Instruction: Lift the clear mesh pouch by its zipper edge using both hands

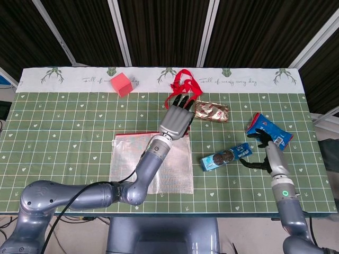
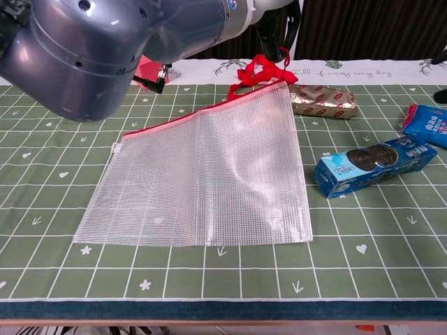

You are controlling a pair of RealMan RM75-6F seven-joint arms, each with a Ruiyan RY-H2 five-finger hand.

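The clear mesh pouch (image 1: 153, 165) with a red zipper edge (image 2: 202, 112) has its near part on the green cloth. Its right zipper corner (image 2: 283, 85) is raised off the table, so the sheet slopes up to the right. My left hand (image 1: 178, 120) grips that raised corner; in the chest view the hand (image 2: 271, 24) is cut by the top edge. My right hand (image 1: 263, 150) hovers with fingers spread between the cookie pack and the blue packet, well right of the pouch and holding nothing.
A cookie pack (image 1: 226, 156) lies right of the pouch, a blue snack packet (image 1: 268, 132) beyond it. A gold packet (image 1: 211, 111) sits right of the left hand, and red ribbon (image 1: 183, 87) behind it. A pink cube (image 1: 121, 84) stands at the back left.
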